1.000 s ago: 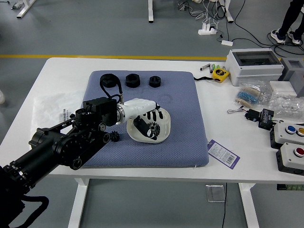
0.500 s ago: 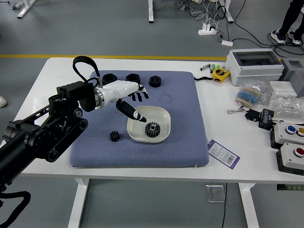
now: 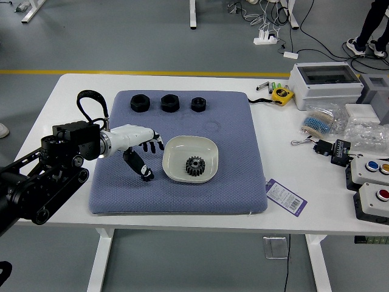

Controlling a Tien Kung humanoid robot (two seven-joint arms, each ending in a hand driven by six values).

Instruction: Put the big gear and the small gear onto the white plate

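Blue matting (image 3: 237, 188) lay beneath the left hand (image 3: 129, 139), its fingers apart, thumb seemingly at the small gear (image 3: 148, 177); a low, centred pinch looked wisest.

Big gear (image 3: 195, 166) on plate (image 3: 182, 148), nuts (image 3: 170, 103) behind

A blue mat (image 3: 234, 146), a tape measure (image 3: 281, 95) and two button boxes (image 3: 368, 204) were supported by the white table (image 3: 322, 204).
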